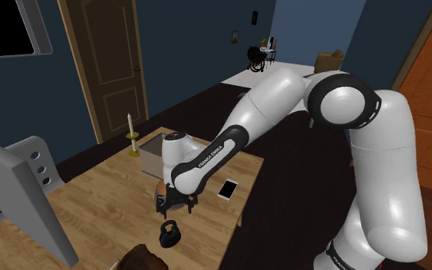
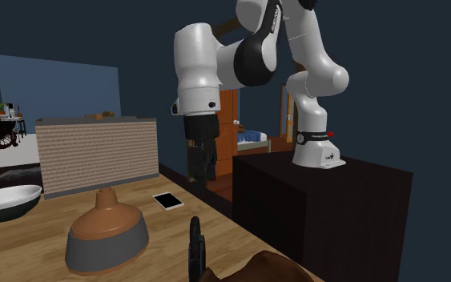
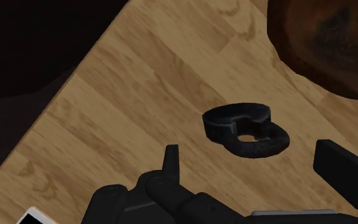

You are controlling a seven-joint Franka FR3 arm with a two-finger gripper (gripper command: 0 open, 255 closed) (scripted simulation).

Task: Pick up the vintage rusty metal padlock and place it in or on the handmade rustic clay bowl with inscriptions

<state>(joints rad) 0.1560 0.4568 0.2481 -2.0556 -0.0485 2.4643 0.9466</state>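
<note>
Black gripper (image 1: 178,205), fingers spread wide and holding nothing, hangs over the wooden table (image 1: 107,195). Dark padlock (image 3: 246,130) stands upright beside the brown bowl (image 3: 327,44), long axis vertical, shackle uppermost.

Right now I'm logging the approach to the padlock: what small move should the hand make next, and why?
Probably ease the hand down and slightly forward. Its fingers stand open and the dark padlock sits on the wooden table just ahead of them, untouched, so closing now would likely grip nothing.
</note>
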